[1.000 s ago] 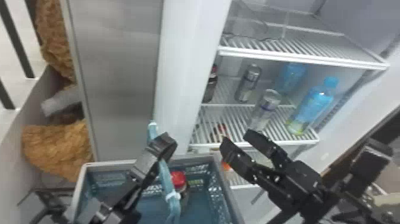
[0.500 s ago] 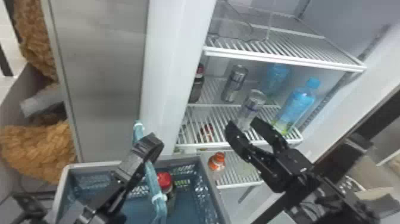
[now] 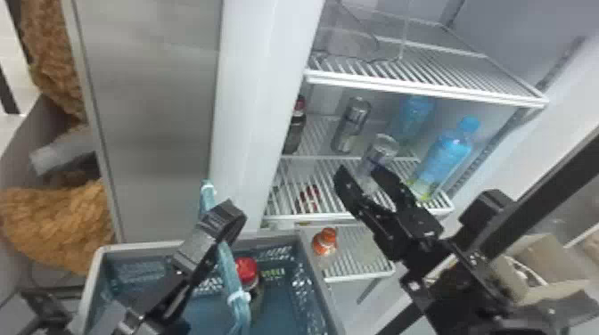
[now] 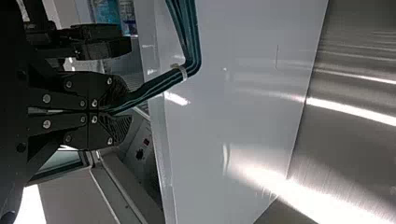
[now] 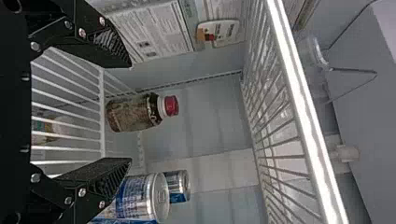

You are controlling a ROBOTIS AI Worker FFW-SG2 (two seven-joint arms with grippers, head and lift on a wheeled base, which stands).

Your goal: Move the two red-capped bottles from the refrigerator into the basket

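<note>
One red-capped bottle [image 3: 247, 274] is inside the blue-grey basket [image 3: 307, 267]. The other, a dark red-capped bottle [image 3: 294, 133], stands on the refrigerator's middle shelf by its left wall. My left gripper [image 3: 225, 222] is above the basket; in the left wrist view the left gripper [image 4: 109, 112] is shut on the basket's teal handle [image 4: 161, 81]. At the middle shelf's front, before the silver cans, my right gripper [image 3: 358, 171] is open. In the right wrist view the right gripper [image 5: 130, 113] has the shelf bottle [image 5: 135, 112] farther off, between its parted fingers, untouched.
Silver cans [image 3: 352, 124] stand right of the shelf bottle, with blue bottles [image 3: 450, 151] beyond them. The upper wire shelf [image 3: 423, 84] hangs above. An orange-capped bottle [image 3: 327, 243] is on the lower shelf.
My right gripper has moved from beside the orange-capped bottle to the middle shelf, still open. The head view has shifted, so the refrigerator and basket appear farther left. My left gripper keeps the handle.
</note>
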